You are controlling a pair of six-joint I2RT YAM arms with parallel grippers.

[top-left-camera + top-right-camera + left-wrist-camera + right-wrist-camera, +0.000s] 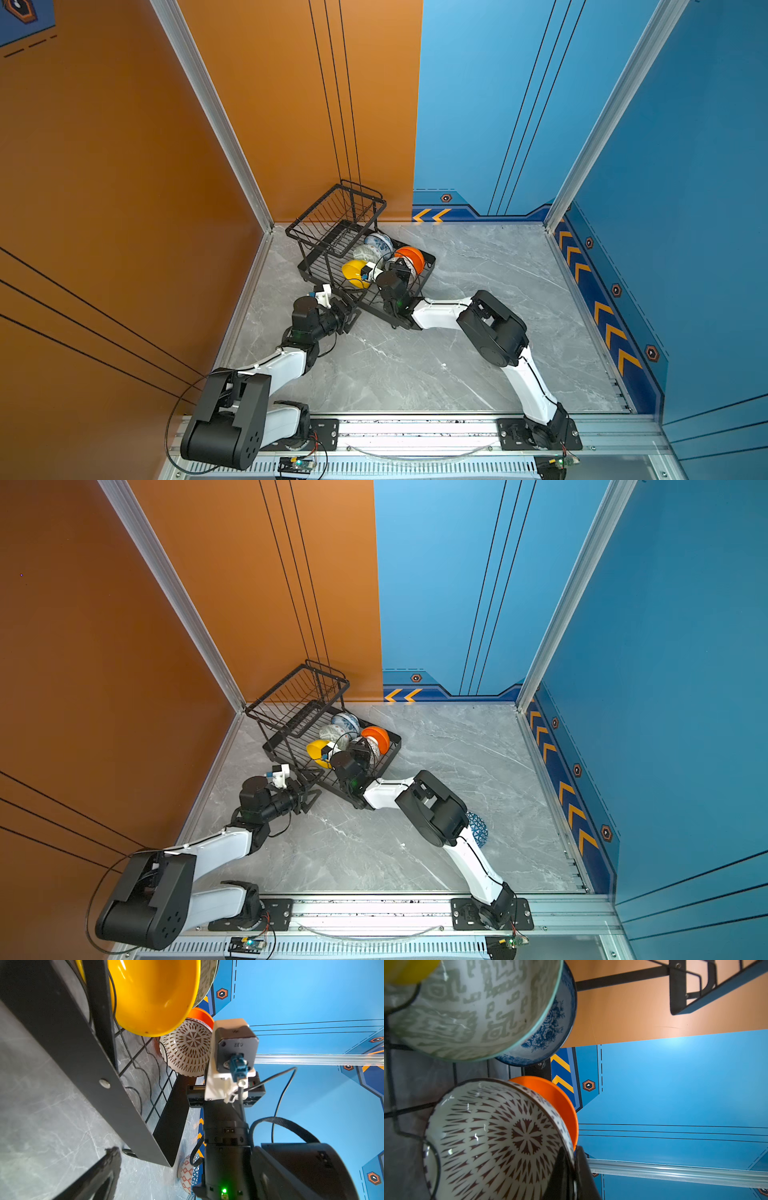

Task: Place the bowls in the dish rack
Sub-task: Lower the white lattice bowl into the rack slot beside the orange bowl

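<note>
At frame centre, the right end effector (402,265) pinches the lattice bowl (500,1138) beside the orange bowl (560,1101); the left end effector (351,311), spread, sits lower left.

Marble tabletop (415,374), orange wall (124,166), blue wall (498,104)

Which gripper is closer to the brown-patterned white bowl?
Right. The right gripper is shut on the bowl's rim; the left gripper hangs open by the rack's near end.
</note>
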